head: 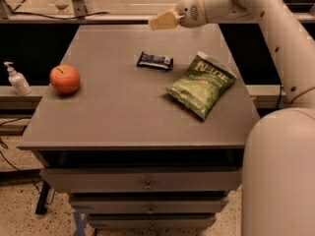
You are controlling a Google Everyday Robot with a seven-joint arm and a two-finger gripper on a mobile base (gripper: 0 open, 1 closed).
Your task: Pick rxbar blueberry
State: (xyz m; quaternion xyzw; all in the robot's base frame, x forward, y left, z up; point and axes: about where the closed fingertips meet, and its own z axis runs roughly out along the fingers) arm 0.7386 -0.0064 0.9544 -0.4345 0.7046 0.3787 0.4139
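The rxbar blueberry (155, 60) is a small flat dark bar with pale lettering. It lies flat on the grey table (123, 112), at the middle rear, just left of the green chip bag (202, 85). My gripper (161, 20), with tan tips, hangs in the air above the table's far edge. It is behind and above the bar and apart from it. The white arm reaches in from the upper right.
A red apple (64, 78) sits near the table's left edge. A white pump bottle (16, 78) stands on a ledge off to the left. The table has drawers (145, 183) below. My white base (280, 176) fills the lower right.
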